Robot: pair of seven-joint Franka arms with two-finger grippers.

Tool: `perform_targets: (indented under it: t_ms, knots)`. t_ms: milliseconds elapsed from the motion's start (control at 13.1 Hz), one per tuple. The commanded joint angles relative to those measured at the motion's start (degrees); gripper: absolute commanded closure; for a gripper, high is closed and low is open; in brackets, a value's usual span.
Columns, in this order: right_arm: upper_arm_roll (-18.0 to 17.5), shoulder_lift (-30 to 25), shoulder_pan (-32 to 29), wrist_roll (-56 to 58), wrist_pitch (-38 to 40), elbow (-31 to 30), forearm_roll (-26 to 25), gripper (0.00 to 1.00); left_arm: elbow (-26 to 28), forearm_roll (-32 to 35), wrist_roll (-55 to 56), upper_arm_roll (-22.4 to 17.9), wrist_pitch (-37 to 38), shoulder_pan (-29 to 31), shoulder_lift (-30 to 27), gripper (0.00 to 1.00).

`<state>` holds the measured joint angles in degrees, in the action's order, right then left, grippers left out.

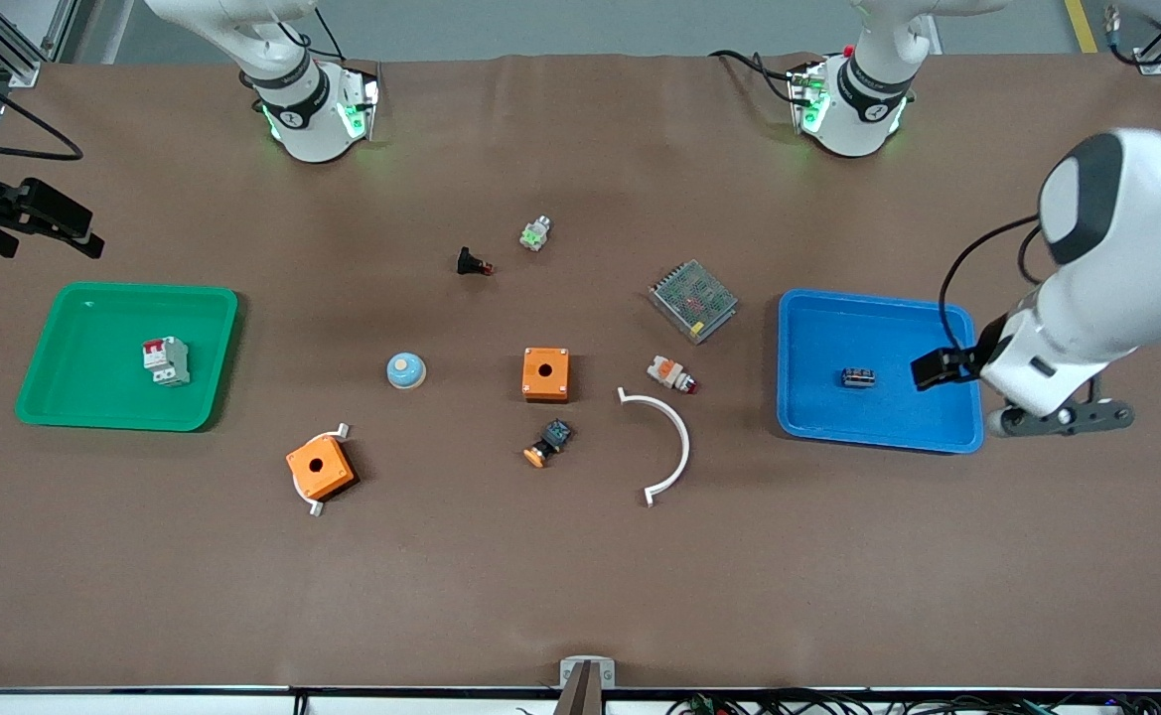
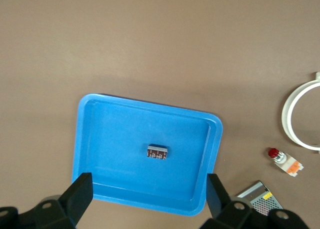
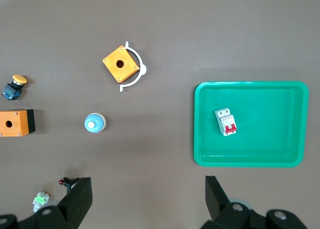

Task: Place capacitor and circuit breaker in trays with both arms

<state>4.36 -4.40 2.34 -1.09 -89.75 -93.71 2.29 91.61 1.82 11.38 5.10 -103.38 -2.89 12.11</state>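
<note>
The capacitor (image 1: pixel 858 377), a tiny dark block, lies in the middle of the blue tray (image 1: pixel 798 318) at the left arm's end of the table. It also shows in the left wrist view (image 2: pixel 157 151) in the tray (image 2: pixel 105 139). My left gripper (image 1: pixel 967 365) hangs open and empty high over the tray's edge (image 2: pixel 147 189). The circuit breaker (image 1: pixel 166 360), white-grey with red levers, lies in the green tray (image 1: pixel 93 402) at the right arm's end, and shows in the right wrist view (image 3: pixel 226 121). My right gripper (image 1: pixel 54 220) is open and empty, high beside the green tray (image 3: pixel 270 144).
Between the trays lie two orange boxes (image 1: pixel 545 373) (image 1: pixel 321 467), a white arc (image 1: pixel 674 442), a mesh-covered metal box (image 1: pixel 693 300), a blue dome (image 1: pixel 406 370), and several small button parts (image 1: pixel 550 440) (image 1: pixel 671 374) (image 1: pixel 471 263) (image 1: pixel 535 233).
</note>
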Motion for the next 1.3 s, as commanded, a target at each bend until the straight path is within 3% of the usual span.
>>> perform_targets:
  t_ms: [0,381,610,839,1220]
  knots:
    - [-0.49,-3.50,-0.58,-0.66,-3.05,-5.50,0.52,0.00,0.50,1.16,0.75,0.61,3.35,0.69,-4.54,0.00]
    - [-0.40,-3.86,-0.85,0.04,-3.33,-6.49,-0.09,0.00,-3.19,0.72,0.57,0.17,4.60,0.87,-6.31,0.00]
    - [-0.31,-3.86,-0.93,0.56,-3.06,-6.40,-2.03,0.00,-3.20,1.16,-0.21,0.61,5.29,0.78,-6.92,0.00]
    - [-0.31,-3.86,-2.07,1.97,-3.15,-6.22,-2.03,0.00,-2.76,1.16,-8.20,0.18,7.85,0.96,-7.97,0.00]
    - [-0.40,-3.77,-2.08,1.88,-2.97,-6.22,-1.94,0.00,-4.16,0.55,-8.83,0.00,7.85,2.28,-8.60,0.00]
